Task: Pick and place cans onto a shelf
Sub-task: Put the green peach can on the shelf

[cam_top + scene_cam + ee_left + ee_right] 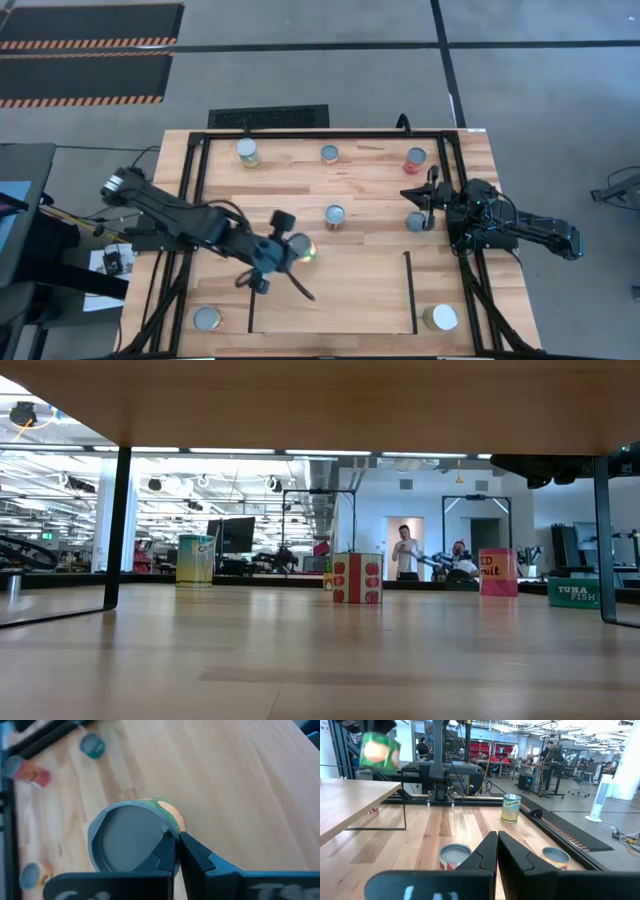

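One green-labelled can [134, 842] pinched in left gripper [283, 250] near shelf [330, 295] — ready to place; right gripper [497, 851] idle, fingers closed

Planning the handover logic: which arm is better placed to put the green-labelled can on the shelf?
Left. Its claw is at the green-labelled, grey-topped tin can, beside the light-wood shelf panel; the right claw sits farther off.

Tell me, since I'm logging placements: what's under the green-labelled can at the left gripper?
Light wood surface shows all around the green-labelled can beside the left gripper. The spot directly beneath is covered by the can, so contact cannot be seen.
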Robot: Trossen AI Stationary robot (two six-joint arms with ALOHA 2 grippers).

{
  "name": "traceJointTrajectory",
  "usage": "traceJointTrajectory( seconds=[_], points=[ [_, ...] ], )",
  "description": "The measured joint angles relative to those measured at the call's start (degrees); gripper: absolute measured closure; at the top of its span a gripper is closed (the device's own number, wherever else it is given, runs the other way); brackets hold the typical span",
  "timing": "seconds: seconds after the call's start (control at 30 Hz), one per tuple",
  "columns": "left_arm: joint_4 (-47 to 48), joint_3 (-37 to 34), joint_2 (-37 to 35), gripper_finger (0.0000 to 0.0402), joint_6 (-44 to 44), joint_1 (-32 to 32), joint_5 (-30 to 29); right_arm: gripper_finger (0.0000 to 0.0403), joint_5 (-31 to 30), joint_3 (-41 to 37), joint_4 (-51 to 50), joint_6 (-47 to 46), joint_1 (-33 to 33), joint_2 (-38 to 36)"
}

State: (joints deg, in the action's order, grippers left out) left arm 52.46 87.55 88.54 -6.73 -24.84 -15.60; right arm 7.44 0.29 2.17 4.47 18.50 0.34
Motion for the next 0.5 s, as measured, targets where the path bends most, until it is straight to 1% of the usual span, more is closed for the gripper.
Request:
traceJointTrajectory(
  seconds=[0.17,0.3,0.5],
  points=[
    [0.23,5.75,7.01,0.0401,-1.65,0.0,2.53,0.0365,0.0,-0.01,-0.02,0.0,0.0,0.02],
    [2.85,9.95,12.07,0.0401,-3.06,0.07,3.66,0.0365,0.0,0.0,-0.02,0.0,0.02,0.01],
    [6.28,13.27,15.4,0.0401,-3.07,0.88,5.1,0.0365,-0.01,0.0,0.0,0.0,0.0,0.0]
  ],
)
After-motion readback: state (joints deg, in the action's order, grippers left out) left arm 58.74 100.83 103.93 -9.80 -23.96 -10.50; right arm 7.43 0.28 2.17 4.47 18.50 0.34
